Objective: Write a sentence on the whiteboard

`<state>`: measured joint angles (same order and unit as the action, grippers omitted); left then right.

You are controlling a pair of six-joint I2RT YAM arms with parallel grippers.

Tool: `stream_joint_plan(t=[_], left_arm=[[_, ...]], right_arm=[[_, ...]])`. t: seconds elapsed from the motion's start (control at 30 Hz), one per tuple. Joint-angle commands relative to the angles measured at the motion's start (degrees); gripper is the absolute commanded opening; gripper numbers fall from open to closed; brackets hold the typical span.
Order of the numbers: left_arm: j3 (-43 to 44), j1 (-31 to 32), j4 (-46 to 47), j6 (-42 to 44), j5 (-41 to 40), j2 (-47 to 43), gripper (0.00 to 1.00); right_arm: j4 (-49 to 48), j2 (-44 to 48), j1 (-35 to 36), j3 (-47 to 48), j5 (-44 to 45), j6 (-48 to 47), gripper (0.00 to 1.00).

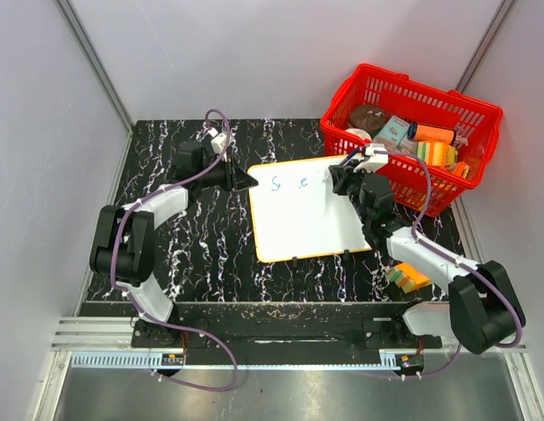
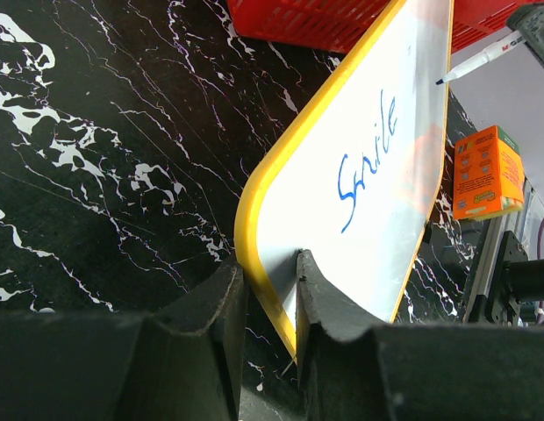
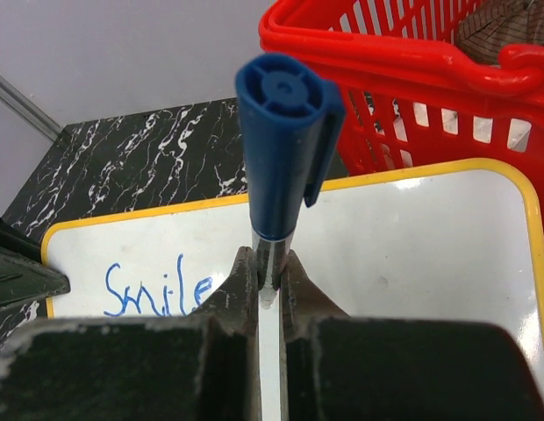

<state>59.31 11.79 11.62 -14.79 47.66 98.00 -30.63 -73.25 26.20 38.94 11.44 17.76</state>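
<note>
The whiteboard (image 1: pixel 307 215), white with a thin yellow frame, stands at a slant on the black marble table. The word "Smile" (image 3: pixel 158 289) is written in blue near its top left, also legible as "Smile" (image 2: pixel 368 162) in the left wrist view. My left gripper (image 2: pixel 270 266) is shut on the whiteboard's (image 2: pixel 377 202) left edge, one finger above it and one under it; from above, the left gripper (image 1: pixel 246 181) sits at the top left corner. My right gripper (image 3: pixel 269 259) is shut on a blue-capped marker (image 3: pixel 285 132) over the whiteboard (image 3: pixel 412 254). The marker tip (image 2: pixel 440 82) is just right of the word.
A red basket (image 1: pixel 412 132) full of packaged goods stands right behind the board's top right corner. An orange box (image 1: pixel 408 276) lies on the table beside the right arm, below the board's right edge. Grey walls enclose the table.
</note>
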Motion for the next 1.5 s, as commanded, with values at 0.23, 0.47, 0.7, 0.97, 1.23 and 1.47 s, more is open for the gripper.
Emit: stream_joint_plan(t=[0.23, 0.47, 0.7, 0.97, 1.23, 1.47], left_arm=[[-1.0, 3.7, -6.3, 10.7, -7.8, 3.1, 0.00], [-1.0, 3.8, -6.5, 10.7, -8.0, 3.2, 0.00], [-1.0, 3.8, -6.6, 10.8, -8.1, 3.1, 0.00], [-0.9, 3.9, -6.7, 11.0, -8.1, 3.2, 0.00], [-0.9, 3.9, -6.7, 11.0, -8.3, 3.3, 0.00], [-0.9, 3.9, -6.9, 11.1, -8.5, 3.3, 0.00]], right_arm=[[-4.8, -3.7, -0.2, 5.0, 4.3, -1.6, 0.00], [-5.4, -5.1, -0.2, 5.4, 5.6, -1.8, 0.00], [-5.5, -6.2, -0.2, 5.6, 4.8, -1.4, 0.00], [-4.6, -5.7, -0.2, 5.2, 2.3, -0.8, 0.00], [-3.6, -5.8, -0.1, 4.6, 1.0, -0.3, 0.00], [-2.5, -5.0, -0.2, 3.3, 0.6, 0.3, 0.00]])
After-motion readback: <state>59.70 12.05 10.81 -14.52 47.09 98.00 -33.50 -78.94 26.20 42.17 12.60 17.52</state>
